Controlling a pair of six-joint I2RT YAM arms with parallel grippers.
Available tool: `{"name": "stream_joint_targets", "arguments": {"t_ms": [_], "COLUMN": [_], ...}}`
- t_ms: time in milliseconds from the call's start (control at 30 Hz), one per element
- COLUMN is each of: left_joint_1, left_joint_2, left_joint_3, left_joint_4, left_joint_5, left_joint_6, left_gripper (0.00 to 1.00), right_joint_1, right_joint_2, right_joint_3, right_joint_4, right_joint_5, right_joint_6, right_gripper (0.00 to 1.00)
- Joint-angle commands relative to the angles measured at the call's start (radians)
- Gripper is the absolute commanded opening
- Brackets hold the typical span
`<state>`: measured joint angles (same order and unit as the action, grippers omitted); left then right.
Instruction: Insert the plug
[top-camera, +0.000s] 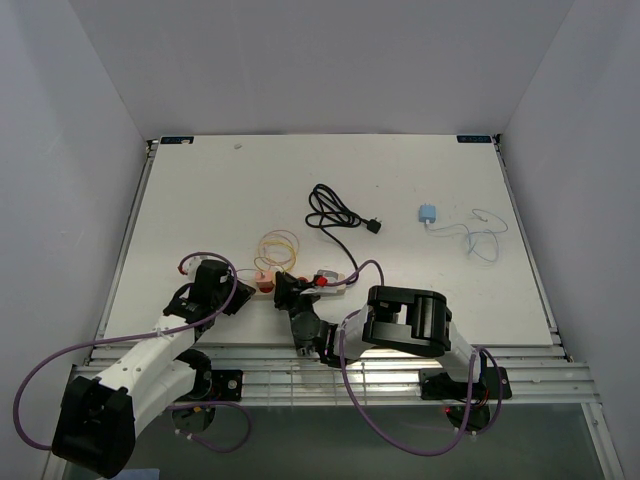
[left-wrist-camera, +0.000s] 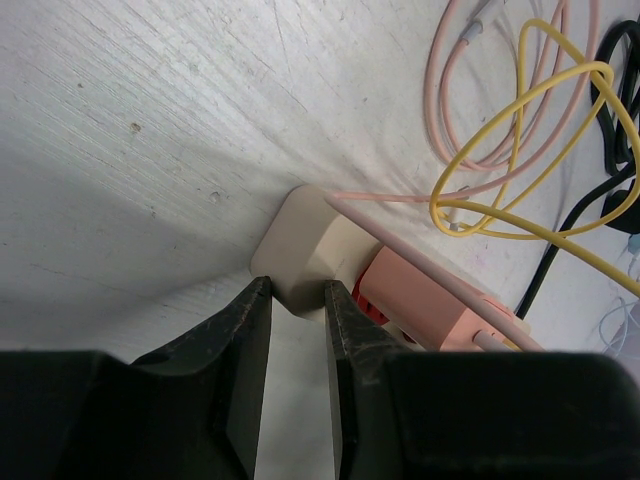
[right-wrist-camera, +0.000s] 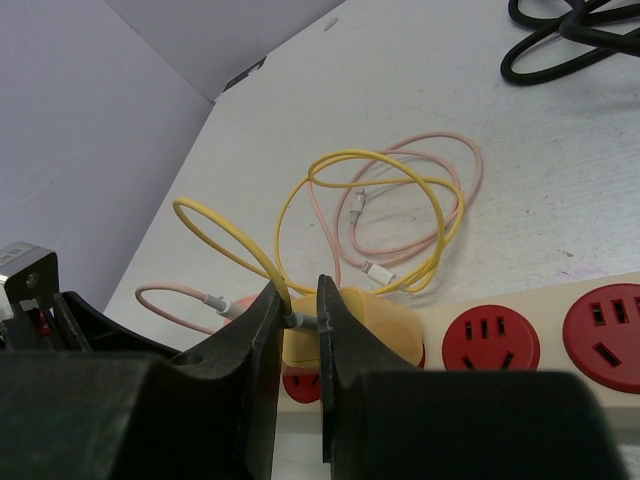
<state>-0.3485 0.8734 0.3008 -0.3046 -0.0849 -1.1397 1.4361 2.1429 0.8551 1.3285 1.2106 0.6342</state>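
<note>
A cream power strip (right-wrist-camera: 560, 300) with red sockets (right-wrist-camera: 490, 338) lies near the table's front edge, also seen from above as the strip (top-camera: 334, 276). My right gripper (right-wrist-camera: 300, 300) is shut on the cable of a yellow plug (right-wrist-camera: 375, 325), which sits on the strip over a red socket; its yellow cable (right-wrist-camera: 400, 170) loops away behind. My left gripper (left-wrist-camera: 297, 300) is part open at the rounded cream end of the power strip (left-wrist-camera: 300, 240). A pink plug (left-wrist-camera: 425, 305) sits in the strip just beyond the left fingers. From above, the left gripper (top-camera: 245, 287) and right gripper (top-camera: 287, 290) stand close together at the strip.
Pink cable (right-wrist-camera: 420, 215) and yellow cable coils lie behind the strip. A black cord (top-camera: 334, 214) with its plug lies mid-table. A blue charger (top-camera: 427, 213) with a thin white cable (top-camera: 480, 240) sits to the right. Grey walls surround the table.
</note>
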Motion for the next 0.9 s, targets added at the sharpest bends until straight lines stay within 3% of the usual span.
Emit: {"name": "stream_joint_targets", "arguments": {"t_ms": [0,533,867], "left_joint_1": [0.0,0.0,0.0], "left_joint_2": [0.036,0.033,-0.005], "left_joint_3": [-0.034,0.014,0.061], "left_joint_4": [-0.051,-0.083,-0.139], "left_joint_5": [-0.024,-0.047,-0.062], "left_joint_6": [0.001,0.023,0.057], "left_gripper": [0.36,0.38,0.41], "right_joint_1": [0.159,0.127,0.058], "right_joint_2": [0.252,0.137,0.103], "right_joint_3": [-0.108,-0.047,-0.015], "right_joint_4": [-0.594,-0.603,-0.692], "right_joint_5": [-0.5,-0.464,-0.46], "right_joint_6": [0.16,-0.045,-0.034], "right_gripper": [0.08,0.08,0.08]}}
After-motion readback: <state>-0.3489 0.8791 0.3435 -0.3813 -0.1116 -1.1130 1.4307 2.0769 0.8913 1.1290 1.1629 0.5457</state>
